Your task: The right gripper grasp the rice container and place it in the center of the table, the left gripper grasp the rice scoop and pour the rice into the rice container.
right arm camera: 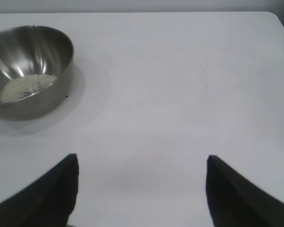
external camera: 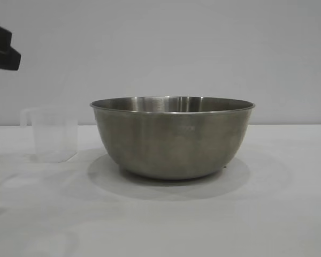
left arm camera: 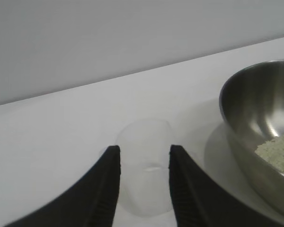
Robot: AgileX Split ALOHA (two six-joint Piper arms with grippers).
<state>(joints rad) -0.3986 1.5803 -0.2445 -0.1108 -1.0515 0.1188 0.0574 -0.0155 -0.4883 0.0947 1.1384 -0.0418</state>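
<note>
Stainless-steel rice container [external camera: 172, 138] standing upright at centre frame in the exterior view, on the white counter [external camera: 267, 214], a round shadow beneath it. Small mound of off-white rice [right arm camera: 26, 87] lying on its floor, seen in both wrist views. Translucent rice scoop [external camera: 52, 134] upright at left of frame, near the bowl but apart from it, loop handle toward the left edge, looking empty. Left gripper [left arm camera: 144, 156] raised at upper left of the exterior view, jaws parted and released, framing the scoop from above without touching it. Right gripper [right arm camera: 142, 163] over bare counter at lower frame of its own view, well apart from the bowl, jaws wide and grasping nothing.
</note>
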